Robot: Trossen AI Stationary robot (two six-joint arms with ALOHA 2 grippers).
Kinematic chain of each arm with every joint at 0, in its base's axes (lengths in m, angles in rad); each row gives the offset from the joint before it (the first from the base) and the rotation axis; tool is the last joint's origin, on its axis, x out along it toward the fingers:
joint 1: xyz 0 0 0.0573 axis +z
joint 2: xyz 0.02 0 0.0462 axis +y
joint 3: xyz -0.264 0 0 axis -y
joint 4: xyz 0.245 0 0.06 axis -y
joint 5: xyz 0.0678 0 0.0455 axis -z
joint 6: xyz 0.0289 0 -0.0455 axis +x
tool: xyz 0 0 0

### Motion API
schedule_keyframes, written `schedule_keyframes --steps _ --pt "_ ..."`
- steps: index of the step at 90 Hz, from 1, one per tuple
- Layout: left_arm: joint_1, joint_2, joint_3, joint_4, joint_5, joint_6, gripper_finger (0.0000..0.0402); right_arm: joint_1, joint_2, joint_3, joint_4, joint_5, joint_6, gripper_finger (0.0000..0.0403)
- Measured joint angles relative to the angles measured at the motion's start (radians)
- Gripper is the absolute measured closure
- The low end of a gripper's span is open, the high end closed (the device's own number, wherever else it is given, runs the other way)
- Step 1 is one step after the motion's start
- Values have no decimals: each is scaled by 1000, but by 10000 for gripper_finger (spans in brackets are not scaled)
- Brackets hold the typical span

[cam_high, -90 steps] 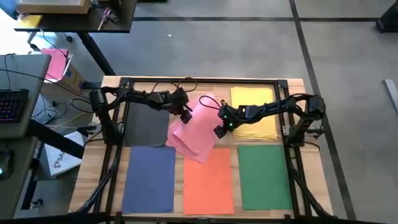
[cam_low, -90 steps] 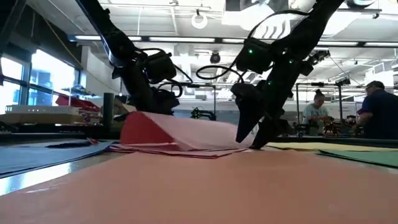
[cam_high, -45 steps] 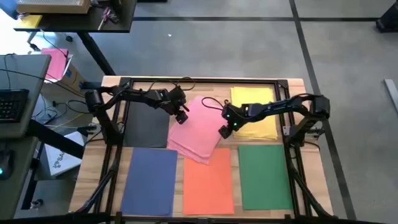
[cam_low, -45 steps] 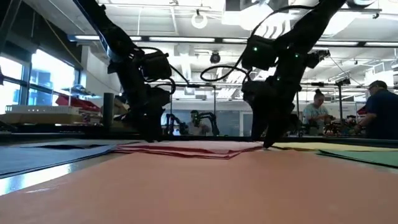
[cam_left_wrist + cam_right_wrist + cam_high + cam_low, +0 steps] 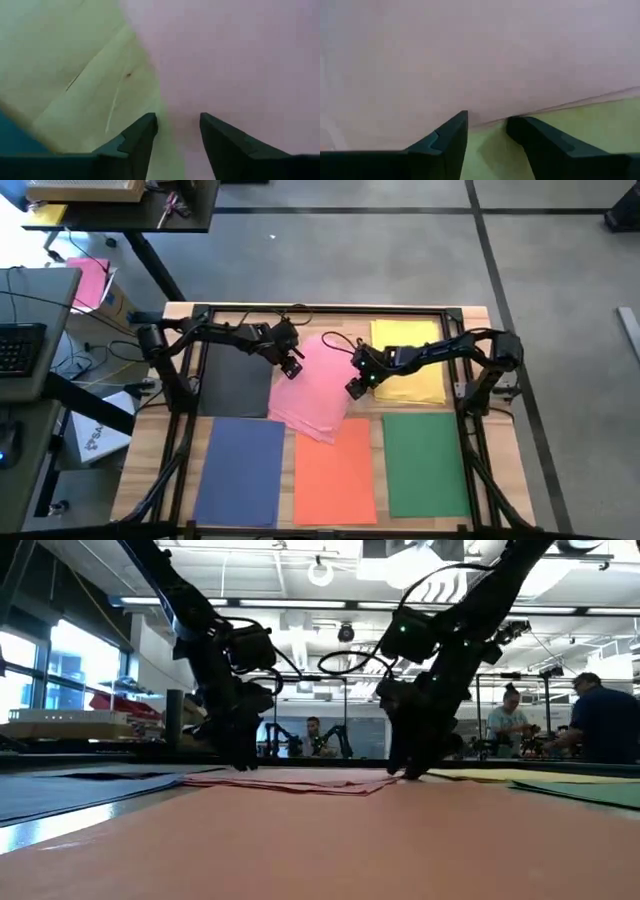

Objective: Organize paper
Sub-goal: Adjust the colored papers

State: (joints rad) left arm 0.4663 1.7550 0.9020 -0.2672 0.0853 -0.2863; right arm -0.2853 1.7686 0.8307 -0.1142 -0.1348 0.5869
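Note:
The pink sheet [image 5: 318, 388] lies flat and askew at the table's middle, its near corner over the orange sheet [image 5: 335, 475]. Dark grey [image 5: 237, 383], blue [image 5: 242, 468], green [image 5: 425, 462] and yellow [image 5: 410, 350] sheets lie flat around it. My left gripper [image 5: 291, 367] stands open, pointing down at the pink sheet's left edge [image 5: 162, 95], one finger over bare wood and one over pink. My right gripper [image 5: 354, 386] stands open at the sheet's right edge [image 5: 485, 119], fingertips low at the table [image 5: 405, 772]. My left gripper points down with its open fingertips [image 5: 240, 764] at table height, on either side of the pink sheet's left edge; whether they touch the paper I cannot tell. My right gripper likewise points down over the sheet's right edge, and whether it touches the paper I cannot tell.
A black frame [image 5: 320, 310] runs around the wooden table top. Bare wood shows left of the pink sheet [image 5: 75, 65]. People work at benches in the room beyond [image 5: 600, 720]. A desk with a keyboard [image 5: 20, 350] stands off the table's left side.
The pink sheet's left part stood raised in a fold a second ago and has fallen flat on the table. My right gripper has shifted a little toward the table's right edge and come back to the sheet's right edge.

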Motion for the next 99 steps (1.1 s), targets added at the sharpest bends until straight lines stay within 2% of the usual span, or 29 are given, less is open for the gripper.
schedule_keyframes --steps 33,61,72,83,99 --pt "44 1 0 128 -8 -9 271 -138 -21 0 24 90 -134 241" --pt "64 -2 0 53 -16 0 271 -154 -95 0 -45 101 -195 241" --pt "64 -9 0 38 -17 0 271 -146 -117 0 -72 63 -195 241" --pt "57 -41 0 -39 -14 0 271 -111 -123 0 -127 18 -195 241" --pt "-10 -105 1 -270 2 46 282 0 -117 -3 -195 4 -156 241"
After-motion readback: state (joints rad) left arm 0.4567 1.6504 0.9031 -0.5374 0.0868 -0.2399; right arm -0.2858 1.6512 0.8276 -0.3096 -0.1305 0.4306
